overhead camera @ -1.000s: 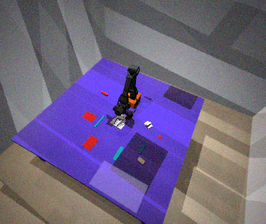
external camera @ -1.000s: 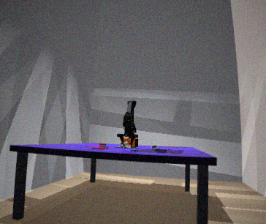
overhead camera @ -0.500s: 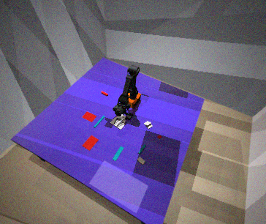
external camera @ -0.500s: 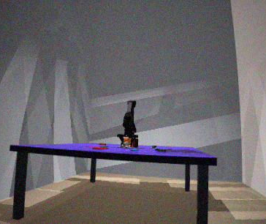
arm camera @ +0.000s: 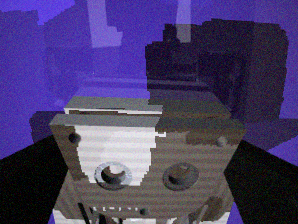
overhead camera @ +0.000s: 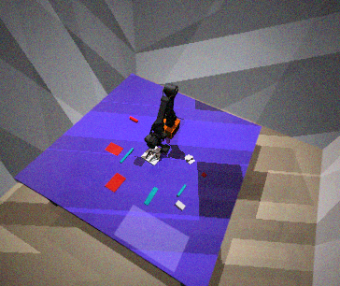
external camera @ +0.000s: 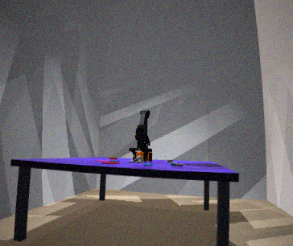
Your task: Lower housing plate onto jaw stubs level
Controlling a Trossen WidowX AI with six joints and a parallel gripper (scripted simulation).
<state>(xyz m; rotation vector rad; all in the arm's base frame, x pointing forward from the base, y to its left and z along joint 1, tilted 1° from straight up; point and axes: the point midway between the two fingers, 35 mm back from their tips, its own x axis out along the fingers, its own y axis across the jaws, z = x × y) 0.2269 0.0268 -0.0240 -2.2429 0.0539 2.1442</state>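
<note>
The housing plate (arm camera: 147,160) is a pale square slab with two round holes and small corner holes. It fills the wrist view between my dark fingers. My gripper (arm camera: 146,139) is shut on its sides. Right under and behind it shows the top edge of the base block (arm camera: 110,105); the jaws and their stubs are hidden by the plate. In the top view my gripper (overhead camera: 154,150) is low over the pale assembly (overhead camera: 151,156) near the middle of the purple table, just in front of the arm's orange base (overhead camera: 171,126). In the exterior view the gripper (external camera: 137,158) is at table height.
Loose pieces lie on the table: red plates (overhead camera: 114,149) (overhead camera: 115,181), a small red bar (overhead camera: 134,119), teal bars (overhead camera: 126,154) (overhead camera: 150,195) (overhead camera: 181,190), white blocks (overhead camera: 190,159) (overhead camera: 180,205) and a small dark red bit (overhead camera: 204,175).
</note>
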